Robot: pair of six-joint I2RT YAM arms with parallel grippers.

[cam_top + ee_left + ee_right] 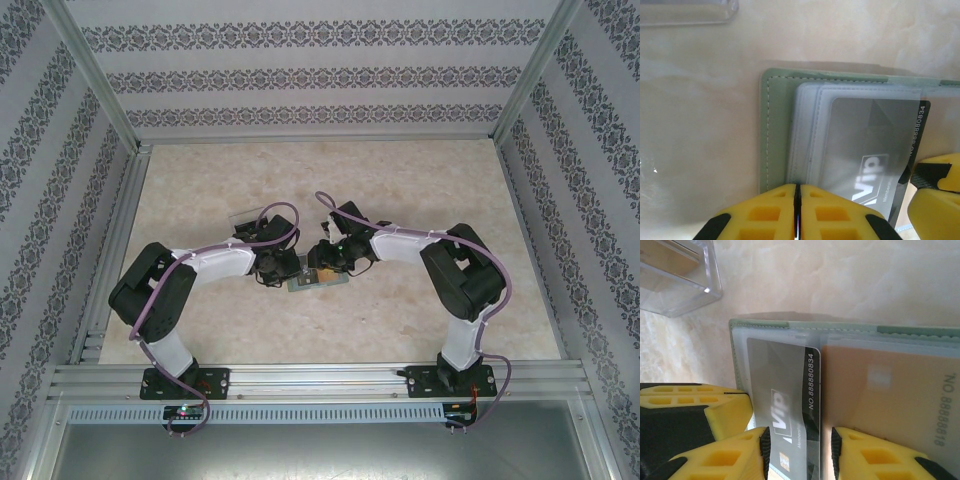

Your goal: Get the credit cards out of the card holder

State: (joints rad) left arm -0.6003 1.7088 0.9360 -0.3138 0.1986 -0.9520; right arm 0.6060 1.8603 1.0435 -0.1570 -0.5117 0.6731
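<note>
The top external camera sits high above and behind the arm bases, looking down and away over the whole pale marbled bench from afar. The left wrist camera, just behind the left gripper, and the right wrist camera, just behind the right gripper, look down at close range. All three views share the grey-green folding card holder at mid-bench.
</note>
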